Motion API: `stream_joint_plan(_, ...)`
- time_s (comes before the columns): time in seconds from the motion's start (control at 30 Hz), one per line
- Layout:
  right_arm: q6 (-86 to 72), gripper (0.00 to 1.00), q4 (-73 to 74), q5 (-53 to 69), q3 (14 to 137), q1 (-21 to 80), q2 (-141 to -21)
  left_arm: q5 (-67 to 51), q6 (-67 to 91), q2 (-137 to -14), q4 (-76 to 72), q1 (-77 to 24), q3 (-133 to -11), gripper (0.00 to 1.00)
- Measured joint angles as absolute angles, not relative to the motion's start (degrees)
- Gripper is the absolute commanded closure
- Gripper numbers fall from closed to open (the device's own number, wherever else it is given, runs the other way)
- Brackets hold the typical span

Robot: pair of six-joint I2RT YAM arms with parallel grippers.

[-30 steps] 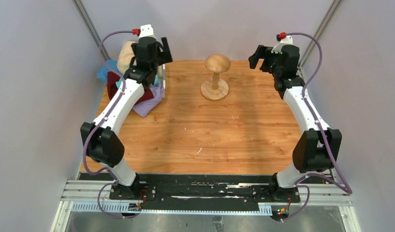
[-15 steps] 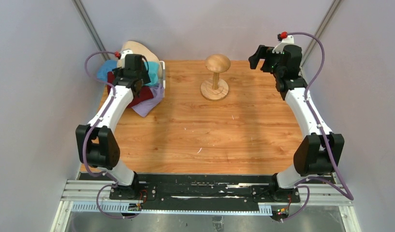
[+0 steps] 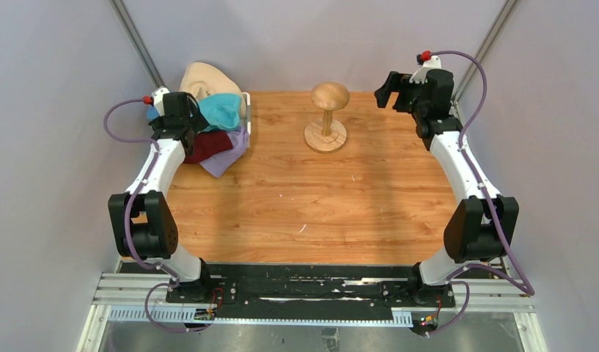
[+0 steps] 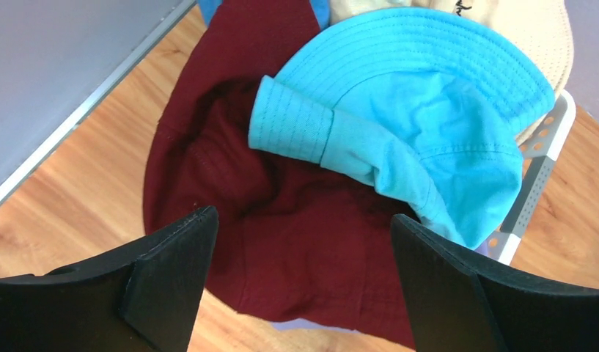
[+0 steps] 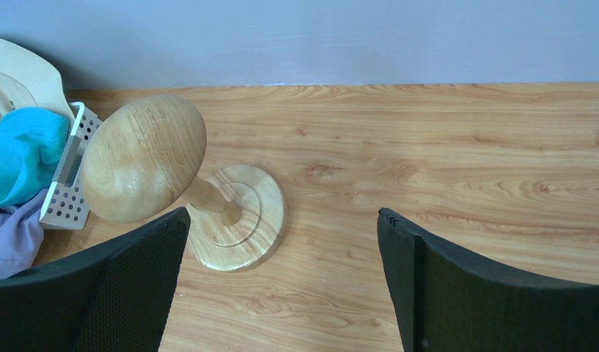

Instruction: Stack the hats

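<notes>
**Left gripper** [image 4: 300, 235]: jaws spread wide, holding nothing, poised above the hat pile.

1. Directly below and between the fingers lies the dark red hat [image 4: 208, 95], opened out, with its hollow facing up.
2. A strip of the lavender hat [image 4: 303, 326] shows under its near edge.
3. Just beyond the right finger, the teal hat [image 4: 428, 125] lies crumpled on the dark red one, one brim section folded back.
4. Farther on, the beige hat [image 4: 531, 29] rests over the white mesh basket [image 4: 538, 183]. A sliver of the blue hat [image 4: 208, 7] shows at the far left.

**Handling:** the hats appear light, limp and non-fragile, and will sag when lifted. Pinch a doubled fold of brim or crown. The teal hat's rolled brim is the most accessible. Take one layer only.

**Right gripper** [image 5: 283, 216]: jaws spread, empty, above the table [image 5: 465, 183], with the wooden hat stand [image 5: 146, 158] ahead and to its left.
</notes>
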State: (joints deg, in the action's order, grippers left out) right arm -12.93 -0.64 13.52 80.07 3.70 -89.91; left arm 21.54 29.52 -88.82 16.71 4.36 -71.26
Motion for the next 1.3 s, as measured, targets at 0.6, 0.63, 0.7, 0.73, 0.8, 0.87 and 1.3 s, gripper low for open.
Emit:
stream_joint_plan(0.6, -12.6, 0.03, 0.0, 13.5, 80.1, 3.7, -89.9, 19.2, 30.8, -95.0, 6.6, 7.9, -69.7, 0.1)
stream_joint_plan(0.63, -12.6, 0.03, 0.1, 13.5, 80.1, 3.7, -89.9, 18.9, 30.8, -95.5, 6.0, 8.1, -69.7, 0.11)
stream_joint_plan(0.7, -12.6, 0.03, 0.1, 13.5, 80.1, 3.7, -89.9, 18.2, 30.8, -96.8, 5.0, 8.4, -69.7, 0.12)
stream_joint_plan(0.73, -12.6, 0.03, 0.1, 13.5, 80.1, 3.7, -89.9, 17.7, 30.8, -97.4, 4.7, 8.6, -69.7, 0.12)
stream_joint_plan(0.8, -12.6, 0.03, 0.1, 13.5, 80.1, 3.7, -89.9, 16.7, 30.8, -98.8, 3.7, 8.9, -69.7, 0.14)
stream_joint_plan(0.87, -12.6, 0.03, 0.1, 13.5, 80.1, 3.7, -89.9, 15.8, 30.8, -99.8, 2.8, 9.1, -69.7, 0.16)
stream_joint_plan(1.3, -12.6, 0.03, 0.4, 13.5, 80.1, 3.7, -89.9, 10.8, 28.6, -100.0, -5.6, 9.3, -69.1, 0.58)
